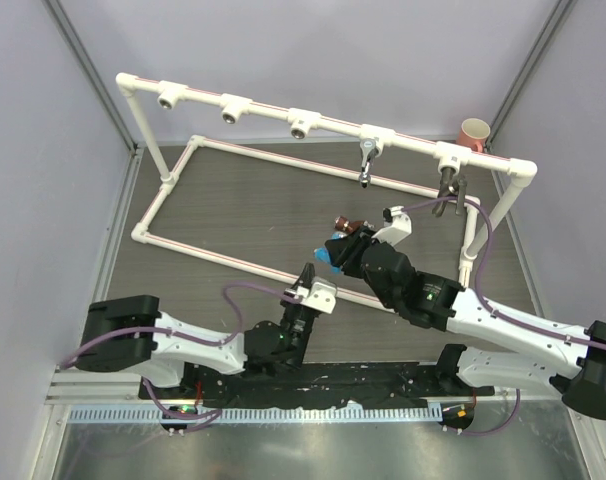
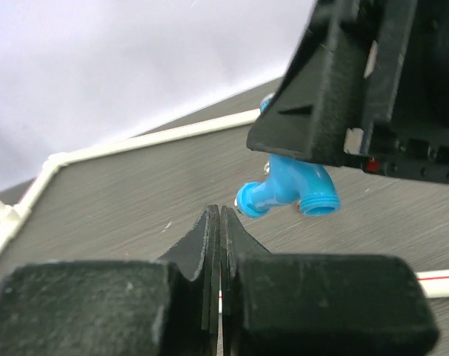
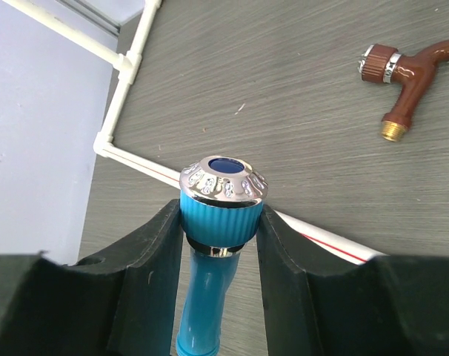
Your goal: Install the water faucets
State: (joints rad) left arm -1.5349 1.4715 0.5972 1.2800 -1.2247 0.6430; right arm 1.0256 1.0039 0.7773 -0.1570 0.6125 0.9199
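My right gripper (image 3: 218, 213) was clamped on the blue faucet (image 2: 284, 189) by its ribbed handle, under the knurled chrome cap. That left the threaded end free, I judged for fitting. My left gripper (image 2: 221, 221) was fully closed and empty, just beside the spout. The glossy copper faucet (image 3: 406, 74) lay on the table (image 3: 284, 89).

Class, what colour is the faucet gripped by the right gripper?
The faucet is bright blue with a shiny silver-rimmed cap, clearest in the right wrist view.

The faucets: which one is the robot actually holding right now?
The blue faucet, gripped by its ribbed knob in the right hand. The brown faucet lies loose on the table; the silver faucet and dark faucet hang from the white pipe.
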